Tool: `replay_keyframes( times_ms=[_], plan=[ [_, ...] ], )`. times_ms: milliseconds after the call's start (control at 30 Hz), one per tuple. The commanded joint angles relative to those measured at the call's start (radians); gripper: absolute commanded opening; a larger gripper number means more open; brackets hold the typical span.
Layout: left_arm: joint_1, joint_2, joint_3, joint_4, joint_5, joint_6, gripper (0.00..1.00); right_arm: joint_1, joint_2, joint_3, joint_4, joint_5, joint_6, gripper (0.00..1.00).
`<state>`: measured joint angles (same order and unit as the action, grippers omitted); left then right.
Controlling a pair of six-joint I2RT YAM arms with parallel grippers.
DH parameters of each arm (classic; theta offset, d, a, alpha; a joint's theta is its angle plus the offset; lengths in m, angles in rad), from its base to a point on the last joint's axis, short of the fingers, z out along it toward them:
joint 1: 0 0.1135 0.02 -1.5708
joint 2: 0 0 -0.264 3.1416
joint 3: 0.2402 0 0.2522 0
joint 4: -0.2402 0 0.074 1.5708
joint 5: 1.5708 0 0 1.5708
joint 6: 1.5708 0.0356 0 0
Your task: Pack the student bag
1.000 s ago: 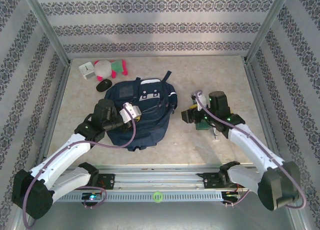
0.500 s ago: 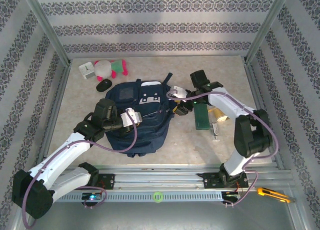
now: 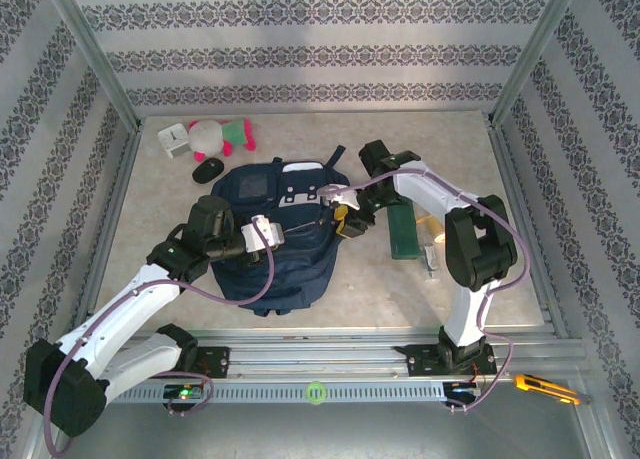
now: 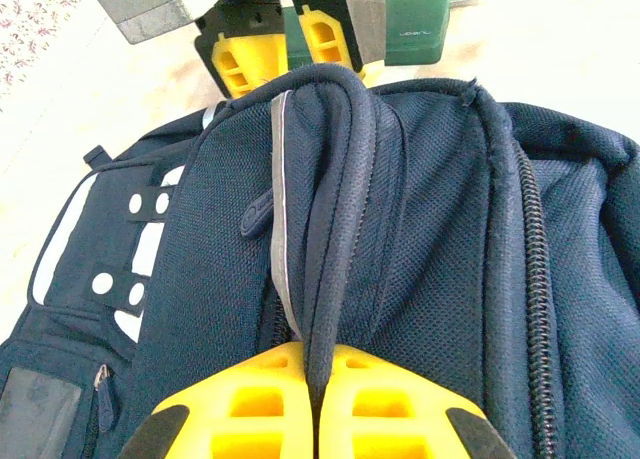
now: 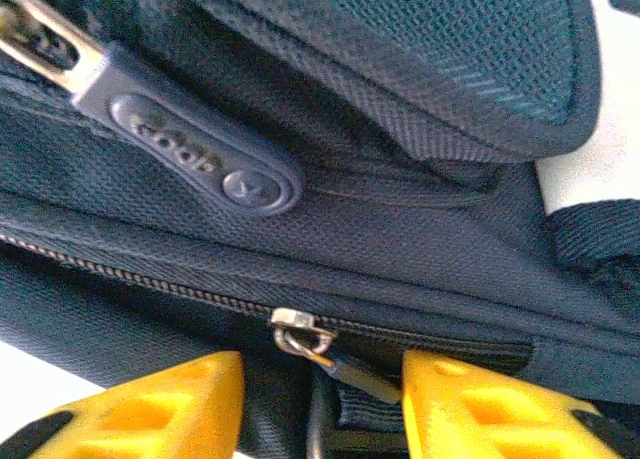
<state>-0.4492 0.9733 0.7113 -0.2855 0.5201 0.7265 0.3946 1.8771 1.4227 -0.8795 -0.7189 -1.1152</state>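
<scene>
Pinches rounded navy mesh fold (image 4: pixel 335 179) of bag (image 4: pixel 450 279) in left claw (image 4: pixel 318 384). Straddles small metal zip pull (image 5: pixel 298 331) with right claw (image 5: pixel 320 384) parted.

- Bag (image 5: pixel 300 189) ran past the picture's edges.
- Green case (image 4: pixel 405 34) was partly hidden by the right gripper.
- Bits (image 3: pixel 433 257) beside it were too small to tell.

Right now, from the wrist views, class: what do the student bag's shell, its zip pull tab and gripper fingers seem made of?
Shell of the student bag: matte woven synthetic, by its weave. Its zip pull tab: probably moulded rubbery plastic, embossed. On the right gripper, fingers: apparently hard yellow plastic, ribbed.
</scene>
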Motion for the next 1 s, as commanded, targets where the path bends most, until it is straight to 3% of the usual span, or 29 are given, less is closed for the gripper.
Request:
replay_keyframes(
  times_ms=[0,200,367,633,967],
  plan=[
    [0.011,-0.023,0.046,0.147,0.049,-0.002,0.00,-0.001,0.016,0.022,-0.120,-0.119,0.023,0.38],
    [0.010,-0.015,0.042,0.176,0.058,-0.018,0.00,-0.023,0.027,0.041,-0.096,-0.178,0.113,0.24],
    [0.012,-0.008,0.032,0.189,0.020,-0.037,0.00,-0.035,0.018,0.047,-0.065,-0.177,0.189,0.00],
    [-0.007,0.032,0.025,0.166,-0.127,-0.073,0.00,-0.037,-0.118,-0.035,-0.020,-0.264,0.333,0.00],
    [-0.044,0.090,0.029,0.193,-0.241,-0.119,0.00,0.062,-0.253,-0.159,0.003,-0.215,0.523,0.00]
  ],
)
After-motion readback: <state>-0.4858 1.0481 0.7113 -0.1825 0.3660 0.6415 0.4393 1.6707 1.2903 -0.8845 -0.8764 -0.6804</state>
